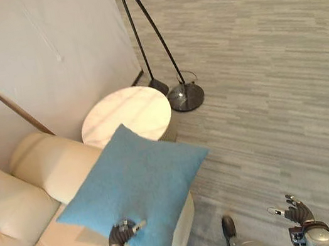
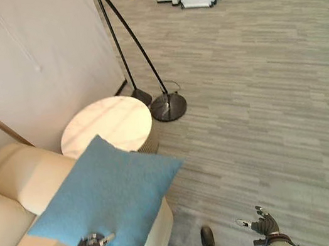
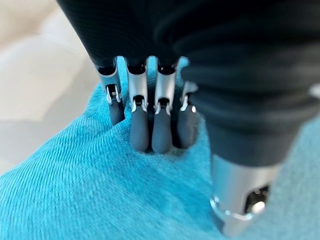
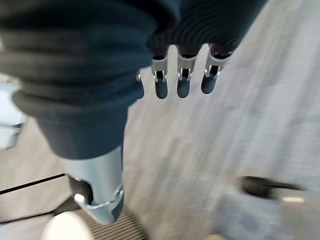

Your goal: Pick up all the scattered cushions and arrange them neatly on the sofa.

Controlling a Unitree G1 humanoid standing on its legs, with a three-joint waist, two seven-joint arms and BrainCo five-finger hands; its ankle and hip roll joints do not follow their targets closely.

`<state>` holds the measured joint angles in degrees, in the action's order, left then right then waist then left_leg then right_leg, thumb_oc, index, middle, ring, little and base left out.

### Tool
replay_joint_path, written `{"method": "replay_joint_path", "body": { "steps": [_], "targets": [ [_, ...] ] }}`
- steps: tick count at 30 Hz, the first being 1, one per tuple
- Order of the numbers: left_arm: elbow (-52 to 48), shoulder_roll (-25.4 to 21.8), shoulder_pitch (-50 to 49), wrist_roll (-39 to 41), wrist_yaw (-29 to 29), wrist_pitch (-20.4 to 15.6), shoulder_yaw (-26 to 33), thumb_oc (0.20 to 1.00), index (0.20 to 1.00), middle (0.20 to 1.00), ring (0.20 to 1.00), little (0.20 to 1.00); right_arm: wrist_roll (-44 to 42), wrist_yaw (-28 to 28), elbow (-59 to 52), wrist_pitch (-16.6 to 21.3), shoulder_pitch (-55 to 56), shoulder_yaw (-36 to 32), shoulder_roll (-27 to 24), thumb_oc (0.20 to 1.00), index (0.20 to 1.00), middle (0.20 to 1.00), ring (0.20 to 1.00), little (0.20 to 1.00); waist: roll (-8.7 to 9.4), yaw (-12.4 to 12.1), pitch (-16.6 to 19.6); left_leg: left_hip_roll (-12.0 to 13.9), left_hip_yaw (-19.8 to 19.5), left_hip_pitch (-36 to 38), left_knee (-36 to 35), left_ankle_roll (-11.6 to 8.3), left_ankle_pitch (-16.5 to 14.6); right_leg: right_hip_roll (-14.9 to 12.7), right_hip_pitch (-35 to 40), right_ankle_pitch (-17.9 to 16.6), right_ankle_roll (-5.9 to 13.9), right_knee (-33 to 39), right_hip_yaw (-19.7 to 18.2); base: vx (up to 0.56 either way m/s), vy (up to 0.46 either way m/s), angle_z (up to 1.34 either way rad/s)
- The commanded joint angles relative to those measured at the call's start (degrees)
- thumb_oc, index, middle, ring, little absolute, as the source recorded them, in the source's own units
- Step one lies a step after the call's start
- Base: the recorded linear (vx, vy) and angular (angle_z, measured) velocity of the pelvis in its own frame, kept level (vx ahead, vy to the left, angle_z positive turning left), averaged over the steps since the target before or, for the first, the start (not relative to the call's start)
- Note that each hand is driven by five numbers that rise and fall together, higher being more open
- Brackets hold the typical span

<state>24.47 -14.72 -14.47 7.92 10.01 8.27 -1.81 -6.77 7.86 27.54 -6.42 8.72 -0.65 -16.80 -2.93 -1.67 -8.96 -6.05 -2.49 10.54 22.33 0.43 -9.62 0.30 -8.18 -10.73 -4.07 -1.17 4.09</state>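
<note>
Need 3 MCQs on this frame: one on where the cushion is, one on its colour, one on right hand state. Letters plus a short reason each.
1. Where does the cushion lie?
A. on the floor by the lamp base
B. on the sofa, one corner past the seat's edge
C. on the round table

2. What colour is the cushion?
A. blue
B. red
C. cream

3. How is the right hand?
A. curled round a cushion
B. open, holding nothing, over the floor
C. flat on the round table

Key:
1 B: it rests on the cream seat beside the round table, and its right corner juts out over the floor.
2 A: the fabric is blue in both eye views and under the left hand, which presses its fingertips into it.
3 B: its fingers are straight, with bare floor past them.
</note>
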Motion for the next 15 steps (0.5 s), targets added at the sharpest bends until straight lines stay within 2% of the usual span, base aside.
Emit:
{"method": "replay_joint_path", "body": {
  "steps": [1, 2, 3, 4, 6, 7, 8, 9, 10, 11, 12, 13, 15],
  "targets": [
    [-5.7, -3.5, 4.8, 1.9, -0.7, -3.4, -0.3, 1.000, 1.000, 1.000, 1.000, 1.000, -1.0, -0.1, -3.9, 1.4, -0.4, 0.1, -2.4, 1.000, 1.000, 1.000, 1.000, 1.000, 1.88, 1.5, -0.4, 8.1, -1.9, -7.5, -1.6, -2.22, 11.5, -3.9, 7.2, 9.0, 8.80, 4.4, 2.0, 0.23, -0.362, 0.27],
    [-5.6, -3.5, 5.4, 2.3, -0.7, -3.4, -0.5, 1.000, 1.000, 1.000, 1.000, 1.000, -1.4, 0.0, -3.5, 1.5, -0.8, 0.2, -2.3, 1.000, 1.000, 1.000, 1.000, 1.000, 2.15, 1.4, -0.8, 8.8, 0.7, -9.2, 1.1, -2.14, 11.6, -3.9, 8.4, 9.9, 8.11, 4.6, 3.3, 0.22, -0.400, 0.37],
    [-5.5, -3.4, 6.0, 2.6, -0.6, -3.2, -0.8, 1.000, 1.000, 1.000, 1.000, 1.000, -1.0, 0.7, -3.6, 1.2, -1.1, 0.1, -2.7, 1.000, 1.000, 1.000, 1.000, 1.000, 2.49, 1.2, -1.0, 10.2, 5.2, -10.6, 1.8, -2.10, 10.7, -3.9, 10.0, 11.6, 7.33, 4.8, 5.3, 0.16, -0.297, 0.32],
    [-5.5, -3.4, 6.0, 2.6, -0.6, -3.2, -0.8, 1.000, 1.000, 1.000, 1.000, 1.000, -1.0, 0.7, -3.6, 1.2, -1.1, 0.1, -2.7, 1.000, 1.000, 1.000, 1.000, 1.000, 2.46, 1.3, -1.0, 10.2, 5.2, -10.7, 1.9, -2.10, 10.7, -3.9, 10.0, 11.6, 7.34, 4.8, 5.4, 0.13, -0.244, 0.32],
    [-5.3, -3.3, 6.6, 2.2, -0.6, -3.3, -1.5, 1.000, 1.000, 1.000, 1.000, 1.000, -0.9, 1.0, -3.7, 0.6, -1.3, -0.3, -2.6, 1.000, 1.000, 1.000, 1.000, 1.000, 2.64, 1.3, -0.8, 7.8, 9.2, -12.2, -3.8, -1.36, 5.8, -4.5, 11.8, 12.7, 7.76, 5.1, 9.3, 0.12, -0.142, 0.96],
    [-5.3, -3.4, 6.6, 2.2, -0.6, -3.3, -1.5, 1.000, 1.000, 1.000, 1.000, 1.000, -0.9, 1.0, -3.7, 0.6, -1.3, -0.3, -2.6, 1.000, 1.000, 1.000, 1.000, 1.000, 2.69, 1.4, -0.8, 7.6, 9.1, -12.1, -4.0, -1.31, 5.9, -4.6, 11.9, 12.7, 7.82, 5.2, 9.4, 0.18, -0.125, 1.05],
    [-5.0, -3.3, 7.0, 1.2, -0.8, -2.9, -2.2, 1.000, 1.000, 1.000, 1.000, 1.000, -0.9, 1.4, -4.1, 0.6, -0.9, -0.6, -2.3, 1.000, 1.000, 1.000, 1.000, 1.000, 2.46, 1.9, -0.3, 7.9, 13.3, -11.6, -11.0, -1.04, 3.6, -4.8, 13.2, 13.9, 8.49, 5.4, 12.4, 0.12, -0.042, 0.74],
    [-5.0, -3.3, 6.9, 1.2, -0.8, -2.9, -2.3, 1.000, 1.000, 1.000, 1.000, 1.000, -0.9, 1.4, -4.0, 0.6, -0.9, -0.6, -2.3, 1.000, 1.000, 1.000, 1.000, 1.000, 2.45, 2.0, -0.3, 7.8, 13.2, -11.3, -11.3, -1.02, 3.5, -4.9, 13.3, 14.1, 8.60, 5.4, 12.5, 0.13, -0.053, 1.34],
    [-4.7, -3.2, 7.1, 0.6, -0.9, -2.8, -2.6, 1.000, 1.000, 1.000, 1.000, 1.000, -0.7, 1.7, -4.2, 0.7, -0.7, -0.5, -2.0, 1.000, 1.000, 1.000, 1.000, 1.000, 2.34, 2.6, -0.2, 7.7, 16.1, -11.1, -15.2, -1.64, 5.2, -4.8, 13.8, 14.3, 8.81, 5.7, 14.5, 0.07, -0.013, 1.55],
    [-4.5, -3.3, 7.6, -0.4, -1.1, -2.4, -3.1, 1.000, 1.000, 1.000, 1.000, 1.000, -0.5, 2.1, -4.3, 0.8, -0.8, -0.2, -1.6, 1.000, 1.000, 1.000, 1.000, 1.000, 2.13, 3.4, 0.1, 8.6, 22.3, -12.1, -19.7, -2.84, 8.9, -4.6, 14.5, 14.8, 8.73, 5.6, 18.3, 0.06, -0.020, 1.38],
    [-4.5, -3.3, 7.6, -0.4, -1.1, -2.3, -3.1, 1.000, 1.000, 1.000, 1.000, 1.000, -0.5, 2.1, -4.2, 0.9, -0.8, -0.2, -1.6, 1.000, 1.000, 1.000, 1.000, 1.000, 2.18, 3.5, 0.2, 8.4, 22.2, -12.0, -20.0, -2.86, 9.1, -4.6, 14.4, 14.8, 8.71, 5.6, 18.4, 0.13, 0.053, 1.54],
    [-4.6, -3.4, 8.0, -0.9, -1.4, -1.9, -3.2, 1.000, 1.000, 1.000, 1.000, 1.000, 0.3, 2.5, -4.2, 0.8, -1.4, 0.6, -1.2, 1.000, 1.000, 1.000, 1.000, 1.000, 1.97, 3.8, 0.6, 9.8, 28.8, -12.0, -23.2, -3.88, 12.5, -4.6, 15.3, 15.8, 8.35, 4.5, 23.5, 0.09, 0.058, 1.31],
    [-5.2, -3.2, 7.1, -0.2, -1.1, -2.1, -2.6, 1.000, 1.000, 1.000, 1.000, 1.000, 1.1, 2.0, -4.5, 0.5, -1.4, 1.3, -0.9, 1.000, 1.000, 1.000, 1.000, 1.000, 1.90, 3.4, 1.0, 9.2, 26.9, -11.0, -25.5, -3.25, 11.8, -5.0, 15.4, 16.2, 8.78, 3.4, 24.7, 0.13, 0.132, 0.98]
  ]
}}
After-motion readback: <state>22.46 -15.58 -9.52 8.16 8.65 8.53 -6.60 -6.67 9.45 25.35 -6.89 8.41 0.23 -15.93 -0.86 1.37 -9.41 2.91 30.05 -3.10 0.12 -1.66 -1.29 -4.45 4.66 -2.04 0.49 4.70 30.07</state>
